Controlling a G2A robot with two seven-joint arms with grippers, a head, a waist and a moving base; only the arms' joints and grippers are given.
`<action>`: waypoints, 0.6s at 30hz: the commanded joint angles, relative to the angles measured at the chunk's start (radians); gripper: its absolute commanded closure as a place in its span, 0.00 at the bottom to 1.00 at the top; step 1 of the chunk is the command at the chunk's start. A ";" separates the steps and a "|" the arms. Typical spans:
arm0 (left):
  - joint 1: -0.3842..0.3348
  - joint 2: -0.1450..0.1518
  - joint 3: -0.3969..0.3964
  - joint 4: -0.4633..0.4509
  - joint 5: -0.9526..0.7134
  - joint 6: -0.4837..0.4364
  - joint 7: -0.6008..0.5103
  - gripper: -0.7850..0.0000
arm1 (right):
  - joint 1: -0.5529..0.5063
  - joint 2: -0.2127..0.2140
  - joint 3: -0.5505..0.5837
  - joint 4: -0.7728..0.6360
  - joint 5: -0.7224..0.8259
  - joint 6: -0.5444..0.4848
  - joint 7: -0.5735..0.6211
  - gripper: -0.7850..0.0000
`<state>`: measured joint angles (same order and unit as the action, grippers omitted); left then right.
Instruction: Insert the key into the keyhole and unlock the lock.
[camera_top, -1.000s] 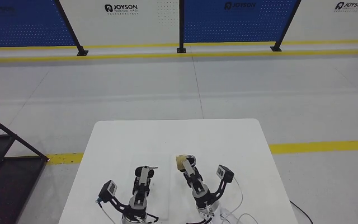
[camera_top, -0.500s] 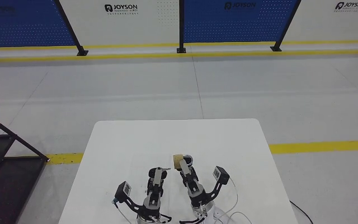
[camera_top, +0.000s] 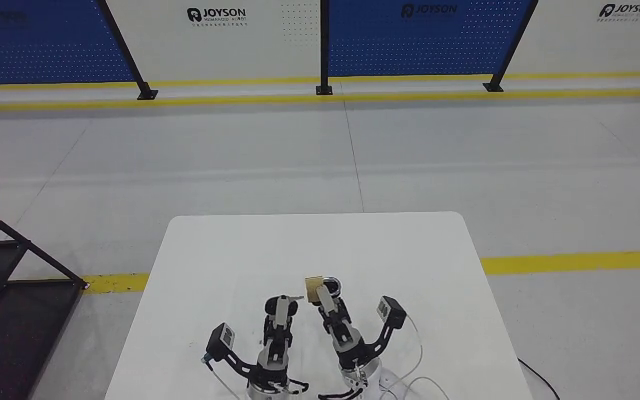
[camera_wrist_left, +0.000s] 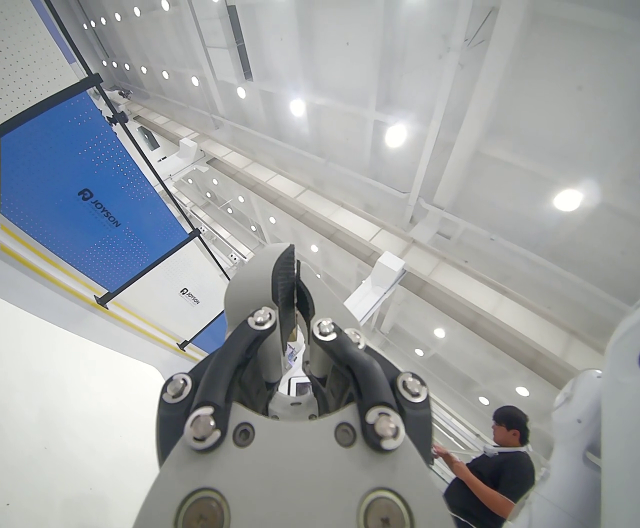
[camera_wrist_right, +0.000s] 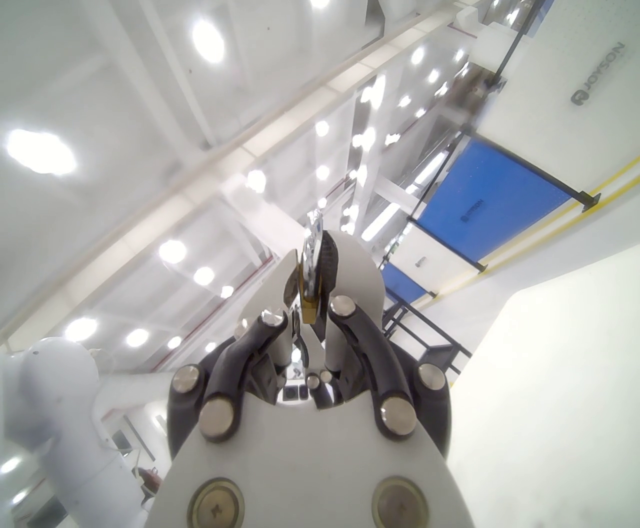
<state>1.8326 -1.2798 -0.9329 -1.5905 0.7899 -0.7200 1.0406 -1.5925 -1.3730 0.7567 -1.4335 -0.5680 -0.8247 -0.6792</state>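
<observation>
Both arms are raised above the near part of the white tabletop (camera_top: 400, 250), their tips close together over its middle.

The right gripper (camera_top: 322, 297) is clenched on the lock (camera_top: 314, 284), a small brass padlock. From the top view the brass body sticks out past the fingertips on the side facing the other arm. In the right wrist view the lock (camera_wrist_right: 306, 295) sits edge-on between the two black pads, which press against its flat faces. Its silver shackle (camera_wrist_right: 314, 232) rises beyond the right gripper (camera_wrist_right: 312, 265) tips. The lock is held clear of the tabletop.

The left gripper (camera_top: 284, 304) is just beside the lock, on the robot's left of it. Its fingers are drawn together, and in the left wrist view the ribbed pads (camera_wrist_left: 281, 280) stand almost touching, with only a thin slit between them at the left gripper (camera_wrist_left: 292, 267) tip. A small pale sliver, probably the key (camera_top: 296, 297), projects from those fingertips toward the brass body. It is too small in the top view to make out its shape or its teeth. The tip of that sliver lies very near the lock's side, but whether it touches the lock or has entered the keyhole cannot be told.
</observation>
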 joint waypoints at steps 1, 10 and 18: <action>0.000 -0.002 -0.001 0.001 0.000 0.000 0.002 1.00 | 0.000 0.000 0.000 0.000 0.002 0.003 0.002 1.00; -0.005 -0.010 -0.005 0.012 0.010 0.009 0.004 1.00 | -0.001 -0.001 0.001 -0.002 -0.004 0.002 0.007 1.00; -0.013 -0.018 -0.009 0.023 0.008 0.017 0.007 1.00 | 0.001 -0.001 -0.001 0.000 -0.005 0.007 0.012 1.00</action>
<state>1.8198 -1.2970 -0.9413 -1.5687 0.7984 -0.7046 1.0471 -1.5924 -1.3739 0.7567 -1.4336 -0.5728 -0.8176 -0.6685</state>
